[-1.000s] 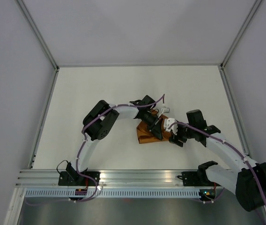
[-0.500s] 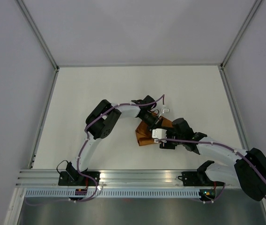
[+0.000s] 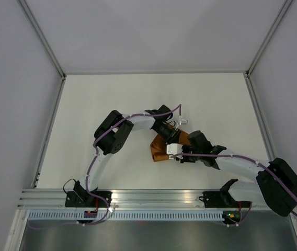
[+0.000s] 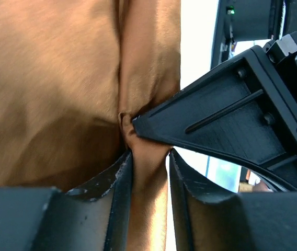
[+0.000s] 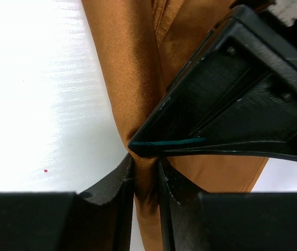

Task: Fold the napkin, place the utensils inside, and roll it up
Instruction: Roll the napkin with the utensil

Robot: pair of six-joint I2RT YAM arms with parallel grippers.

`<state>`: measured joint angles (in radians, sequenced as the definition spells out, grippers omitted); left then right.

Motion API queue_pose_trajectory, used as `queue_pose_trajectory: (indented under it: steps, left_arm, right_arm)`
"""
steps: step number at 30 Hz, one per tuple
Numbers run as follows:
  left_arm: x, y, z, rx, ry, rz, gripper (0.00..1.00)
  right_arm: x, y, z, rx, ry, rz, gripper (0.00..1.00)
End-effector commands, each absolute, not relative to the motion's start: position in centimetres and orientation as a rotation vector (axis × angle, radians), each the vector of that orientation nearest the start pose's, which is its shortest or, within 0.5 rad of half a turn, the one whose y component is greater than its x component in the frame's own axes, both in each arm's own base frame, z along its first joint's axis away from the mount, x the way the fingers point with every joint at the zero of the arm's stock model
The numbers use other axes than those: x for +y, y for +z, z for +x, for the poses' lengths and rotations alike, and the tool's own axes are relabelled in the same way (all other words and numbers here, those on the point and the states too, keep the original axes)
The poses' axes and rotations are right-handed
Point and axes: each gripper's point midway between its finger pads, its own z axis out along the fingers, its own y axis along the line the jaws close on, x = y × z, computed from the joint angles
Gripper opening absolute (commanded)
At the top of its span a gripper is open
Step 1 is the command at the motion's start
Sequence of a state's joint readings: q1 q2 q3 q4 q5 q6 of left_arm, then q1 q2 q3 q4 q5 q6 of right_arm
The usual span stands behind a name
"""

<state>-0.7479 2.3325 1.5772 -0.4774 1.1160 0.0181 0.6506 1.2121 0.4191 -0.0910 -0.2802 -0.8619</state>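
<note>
While both arms leaned in over the middle of the white table (image 3: pixel 101 99), their wrists met above the napkin (image 3: pixel 160 151), which lay bunched into a small rust-brown bundle a little right of centre. The left arm (image 3: pixel 112 138) rose from its base, bent sharply at the elbow and ran rightward, its wrist tipped down onto the far side of the cloth. The right arm (image 3: pixel 242 166) stretched low and nearly straight to the left from its bulky shoulder joint, with its wrist over the bundle's near right side.

Seen from the left wrist, the left gripper (image 4: pixel 149 157) had its jaws close together with a raised pleat of the napkin loose between them as they opened, the cloth clear of the right pad. One black finger of the other gripper came in from the right, its tip pressed into the same pleat just above. From the right wrist the picture was much the same (only tighter): the right gripper (image 5: pixel 144 167) stood very narrow, pinching a thin ridge of cloth, and a left finger with a teal edge met that ridge just above the pinch. Bare table showed to the left of the fold.
</note>
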Motion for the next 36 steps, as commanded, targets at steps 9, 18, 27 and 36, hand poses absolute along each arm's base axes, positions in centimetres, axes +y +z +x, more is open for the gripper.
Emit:
queue_pose_trajectory:
  steps: [9, 18, 27, 36]
  left_arm:
    - [-39.1, 11.3, 29.8, 2.302, -1.437, 1.016, 0.38]
    - [-33.4, 12.8, 33.5, 2.202, -1.027, 0.591, 0.33]
    - [-30.4, 14.3, 30.7, 1.868, -0.671, 0.617, 0.38]
    - [-34.5, 12.2, 25.1, 1.525, -0.264, 1.081, 0.43]
  right_arm:
    - [18.1, 0.1, 19.1, 1.887, 0.499, -1.879, 0.15]
    - [17.8, -0.2, 20.4, 2.027, 0.781, -1.94, 0.15]
    - [17.7, -1.6, 22.9, 2.194, 0.996, -1.928, 0.15]
    - [17.7, -2.4, 24.7, 2.251, 1.04, -1.87, 0.16]
